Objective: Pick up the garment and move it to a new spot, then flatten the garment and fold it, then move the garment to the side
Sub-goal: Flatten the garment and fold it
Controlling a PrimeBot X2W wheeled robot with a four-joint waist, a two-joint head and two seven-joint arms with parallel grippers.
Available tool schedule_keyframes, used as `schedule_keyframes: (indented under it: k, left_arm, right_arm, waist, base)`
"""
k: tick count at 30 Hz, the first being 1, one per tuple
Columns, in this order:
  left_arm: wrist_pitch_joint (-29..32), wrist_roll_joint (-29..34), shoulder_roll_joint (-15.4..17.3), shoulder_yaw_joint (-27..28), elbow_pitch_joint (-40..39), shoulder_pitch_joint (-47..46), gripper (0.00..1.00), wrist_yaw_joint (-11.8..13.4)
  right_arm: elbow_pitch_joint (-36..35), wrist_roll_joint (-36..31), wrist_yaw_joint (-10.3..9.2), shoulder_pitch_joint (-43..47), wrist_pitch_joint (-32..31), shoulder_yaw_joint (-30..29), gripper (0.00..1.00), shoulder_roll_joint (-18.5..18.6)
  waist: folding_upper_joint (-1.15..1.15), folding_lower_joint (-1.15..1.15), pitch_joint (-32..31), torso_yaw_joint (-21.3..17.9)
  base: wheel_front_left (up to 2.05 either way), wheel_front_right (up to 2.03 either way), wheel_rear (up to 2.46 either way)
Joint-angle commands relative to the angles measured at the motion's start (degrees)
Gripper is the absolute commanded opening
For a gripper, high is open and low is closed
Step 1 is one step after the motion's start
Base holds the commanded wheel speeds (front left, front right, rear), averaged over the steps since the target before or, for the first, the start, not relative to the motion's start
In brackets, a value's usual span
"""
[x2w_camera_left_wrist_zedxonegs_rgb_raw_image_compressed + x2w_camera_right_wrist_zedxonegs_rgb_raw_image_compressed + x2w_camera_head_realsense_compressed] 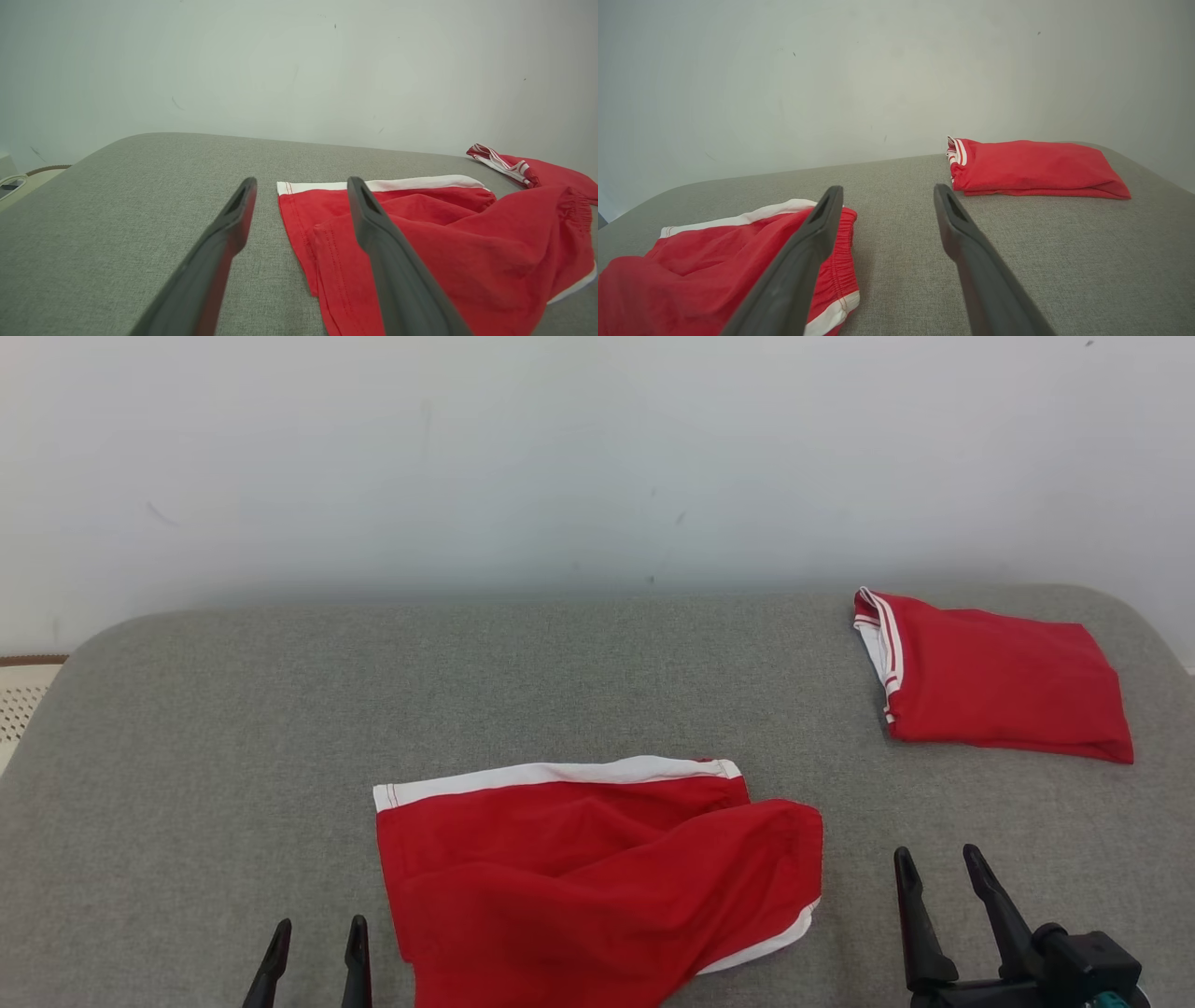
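Lying rumpled on the grey surface (233, 728), the red white-trimmed garment (597, 887) is cut off by the head view's lower edge; the left claw (319, 922) and right claw (935, 849) are seen open and empty on either side of it.

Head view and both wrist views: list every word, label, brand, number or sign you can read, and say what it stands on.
There is no readable text.
On the red shorts: white trim only, no print or tag.
On the folded red garment: white stripes only.
On the grey surface and the wall: faint scuffs, no writing.
On the left gripper and the right gripper: no markings.
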State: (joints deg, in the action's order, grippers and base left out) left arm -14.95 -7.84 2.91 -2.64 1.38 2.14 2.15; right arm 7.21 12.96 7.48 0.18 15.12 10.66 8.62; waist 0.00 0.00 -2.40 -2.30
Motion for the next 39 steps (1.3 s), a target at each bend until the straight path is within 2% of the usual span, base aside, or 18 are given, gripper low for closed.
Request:
schedule_keyframes:
  k: [1, 39]
  left_arm:
    - [-0.3, 0.5, 0.0, 0.1, 0.2, -0.7, 1.00, 0.0]
    - [-0.3, 0.6, 0.0, 1.0, 1.2, 0.4, 1.00, -0.3]
  right_arm:
    - [0.0, -0.4, 0.03, -0.7, 0.1, 0.0, 1.00, 0.0]
    - [0.8, -1.0, 0.03, -0.5, 0.1, -0.4, 1.00, -0.2]
  waist:
    - [0.00, 0.00, 0.0, 0.0]
    - [0.00, 0.00, -0.5, 0.5]
  base:
    - [0.00, 0.00, 0.00]
    - [0.00, 0.00, 0.00]
